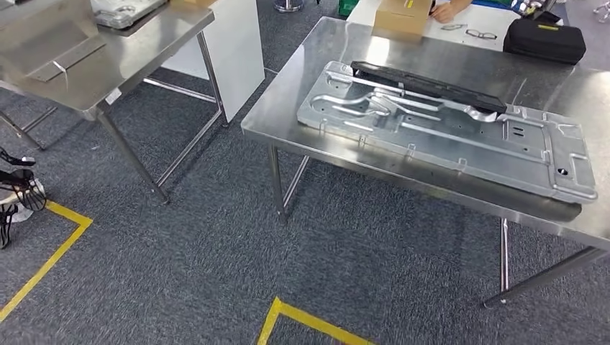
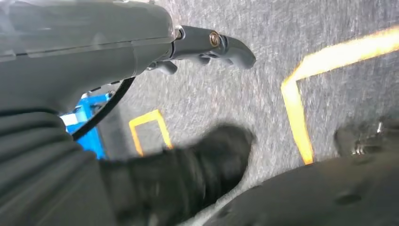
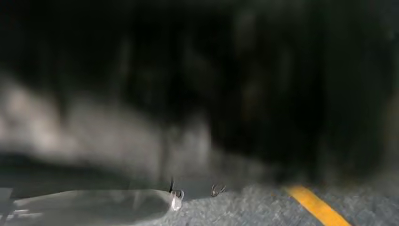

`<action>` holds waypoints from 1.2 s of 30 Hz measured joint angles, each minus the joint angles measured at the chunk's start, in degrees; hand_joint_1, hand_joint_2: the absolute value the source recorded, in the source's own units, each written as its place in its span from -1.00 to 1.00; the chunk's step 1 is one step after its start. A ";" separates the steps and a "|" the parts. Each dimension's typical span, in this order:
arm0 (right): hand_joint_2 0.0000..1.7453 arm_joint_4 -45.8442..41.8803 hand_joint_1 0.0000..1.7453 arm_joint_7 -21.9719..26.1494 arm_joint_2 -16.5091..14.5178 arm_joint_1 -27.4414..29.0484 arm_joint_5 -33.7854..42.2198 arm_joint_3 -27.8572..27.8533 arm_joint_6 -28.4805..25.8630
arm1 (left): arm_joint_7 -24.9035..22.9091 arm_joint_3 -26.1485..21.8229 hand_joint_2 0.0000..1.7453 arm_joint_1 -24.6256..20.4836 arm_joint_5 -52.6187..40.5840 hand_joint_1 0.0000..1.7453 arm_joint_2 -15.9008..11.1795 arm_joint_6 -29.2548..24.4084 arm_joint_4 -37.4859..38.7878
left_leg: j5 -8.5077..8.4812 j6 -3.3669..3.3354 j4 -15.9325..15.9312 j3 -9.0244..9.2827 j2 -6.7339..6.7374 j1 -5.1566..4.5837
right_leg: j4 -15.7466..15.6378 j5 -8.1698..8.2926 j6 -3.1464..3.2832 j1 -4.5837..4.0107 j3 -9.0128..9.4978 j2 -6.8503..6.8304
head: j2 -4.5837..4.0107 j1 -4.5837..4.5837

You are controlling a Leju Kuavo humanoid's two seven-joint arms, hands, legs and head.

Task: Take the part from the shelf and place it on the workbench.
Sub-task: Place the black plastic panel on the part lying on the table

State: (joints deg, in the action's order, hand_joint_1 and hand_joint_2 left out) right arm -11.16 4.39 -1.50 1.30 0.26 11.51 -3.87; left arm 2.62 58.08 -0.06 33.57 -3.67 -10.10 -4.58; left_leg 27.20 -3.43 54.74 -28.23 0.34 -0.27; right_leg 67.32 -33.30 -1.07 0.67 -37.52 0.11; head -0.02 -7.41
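Observation:
A long black part lies on a large stamped silver metal panel, which rests flat on the steel workbench at the right of the head view. My left hand hangs over the grey carpet, its dark fingers stretched out with nothing between them. In the right wrist view a dark blurred mass sits close to the camera, and I cannot make out that hand's fingers or anything held.
A second steel table stands at the left with metal pieces on it. Yellow floor tape marks the carpet in front of the tables. A black case, glasses, a cardboard box and a person's hand are on a white table behind the workbench.

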 joint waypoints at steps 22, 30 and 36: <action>-1.00 2.48 -1.00 -12.38 -0.10 -0.69 4.96 -1.21 -0.14 | -2.75 0.35 -1.00 -0.41 1.59 -1.00 -0.03 1.22 -0.63 | 2.69 4.51 8.60 -0.18 -0.18 1.37 | -8.66 7.45 1.34 0.24 3.45 -0.94 | 0.00 -0.07; -1.00 2.51 -1.00 -5.24 -0.19 -0.71 4.60 -2.22 2.73 | -2.20 0.97 -1.00 -0.64 -1.22 -1.00 0.00 0.10 -0.87 | 1.30 0.41 0.59 0.62 0.35 0.61 | -3.04 2.34 -0.94 0.60 0.63 -0.45 | 0.00 -0.02; -1.00 2.46 -1.00 -2.31 -0.21 -0.78 3.39 -2.10 3.65 | -0.15 2.00 -1.00 -0.70 -2.37 -1.00 0.18 -1.02 -1.23 | -2.28 0.02 2.37 -5.51 0.41 -0.49 | 2.95 1.68 -0.13 0.02 4.81 -0.35 | 0.00 0.00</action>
State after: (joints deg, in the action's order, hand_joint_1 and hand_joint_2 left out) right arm -8.70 2.08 -1.70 0.53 3.64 9.41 -0.22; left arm 2.47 60.08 -0.76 31.20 -3.49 -11.12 -5.81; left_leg 24.92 -3.41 57.11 -33.74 0.75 -0.76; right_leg 70.27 -31.62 -1.20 0.69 -32.71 -0.24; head -0.02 -7.41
